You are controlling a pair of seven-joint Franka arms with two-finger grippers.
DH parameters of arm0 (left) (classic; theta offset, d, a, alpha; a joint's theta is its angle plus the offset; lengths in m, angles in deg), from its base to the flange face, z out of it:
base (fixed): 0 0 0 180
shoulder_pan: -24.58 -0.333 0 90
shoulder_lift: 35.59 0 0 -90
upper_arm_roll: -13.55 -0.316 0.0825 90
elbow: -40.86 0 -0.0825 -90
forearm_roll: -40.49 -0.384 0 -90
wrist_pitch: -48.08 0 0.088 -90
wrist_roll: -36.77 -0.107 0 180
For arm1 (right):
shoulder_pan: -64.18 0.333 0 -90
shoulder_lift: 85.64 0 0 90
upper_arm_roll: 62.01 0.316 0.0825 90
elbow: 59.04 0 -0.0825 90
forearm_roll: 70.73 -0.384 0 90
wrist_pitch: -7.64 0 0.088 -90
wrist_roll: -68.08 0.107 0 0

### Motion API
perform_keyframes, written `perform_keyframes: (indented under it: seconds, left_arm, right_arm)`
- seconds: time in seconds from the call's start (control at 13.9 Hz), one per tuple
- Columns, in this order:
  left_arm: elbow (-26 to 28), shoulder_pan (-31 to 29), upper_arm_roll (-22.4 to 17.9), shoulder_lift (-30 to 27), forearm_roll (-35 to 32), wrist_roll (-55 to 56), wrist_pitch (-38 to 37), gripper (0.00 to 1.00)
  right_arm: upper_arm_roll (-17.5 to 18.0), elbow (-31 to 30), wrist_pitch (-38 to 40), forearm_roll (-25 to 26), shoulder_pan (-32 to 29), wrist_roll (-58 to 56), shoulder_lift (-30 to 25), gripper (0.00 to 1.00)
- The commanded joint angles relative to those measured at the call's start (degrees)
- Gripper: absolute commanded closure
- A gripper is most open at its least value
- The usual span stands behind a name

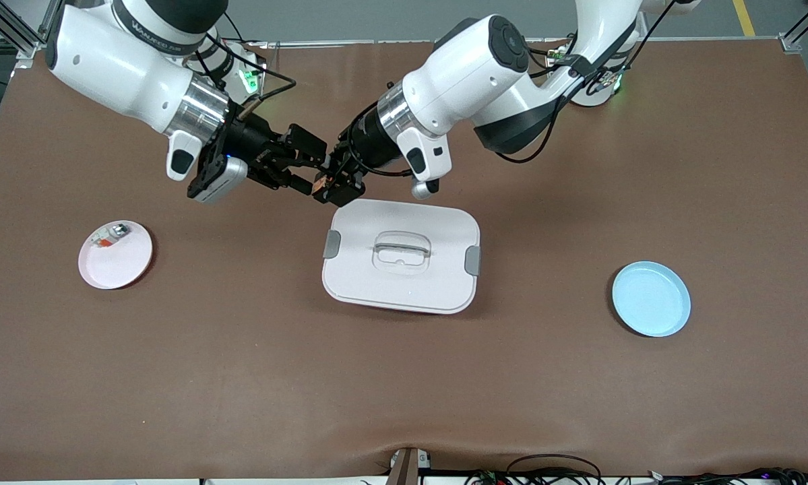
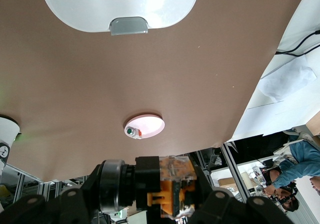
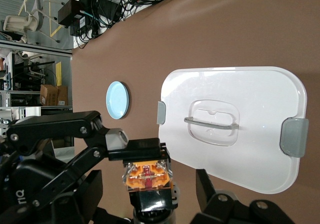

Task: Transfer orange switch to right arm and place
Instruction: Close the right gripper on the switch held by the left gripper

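The orange switch [image 1: 321, 183], a small black block with a clear orange end, hangs in the air over the table by a corner of the white lidded box [image 1: 404, 283]. My left gripper [image 1: 329, 187] is shut on it. In the left wrist view the switch [image 2: 167, 184] fills the space between the left gripper's [image 2: 150, 201] fingers. My right gripper [image 1: 313, 170] meets it from the right arm's end. Its fingers [image 3: 210, 186] stand on either side of the switch [image 3: 147, 176] with a gap on each side, so the right gripper [image 3: 148, 196] is open.
The box has grey clips and a handle in its lid [image 3: 250, 94]. A pink plate [image 1: 117, 266] holding a small white-grey part [image 1: 110, 236] lies toward the right arm's end. A blue plate [image 1: 651, 298] lies toward the left arm's end.
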Motion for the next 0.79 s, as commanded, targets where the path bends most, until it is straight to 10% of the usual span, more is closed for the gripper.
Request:
perform_keyframes:
  seconds: [0.0,0.51,0.72]
  left_arm:
    - [-0.3,0.0,0.0,-0.4,0.5,0.7,0.1,0.78]
    - [-0.3,0.1,0.0,-0.3,0.5,0.7,0.1,0.78]
    - [-0.3,0.1,0.0,-0.3,0.5,0.7,0.1,0.78]
  right_arm:
    - [-0.6,1.2,-0.4,0.2,0.9,-0.7,0.6,0.3]
    - [-0.6,1.1,-2.6,0.9,1.5,-1.4,2.5,0.31]
    - [-0.6,1.1,-2.6,1.0,1.7,-1.5,2.5,0.51]
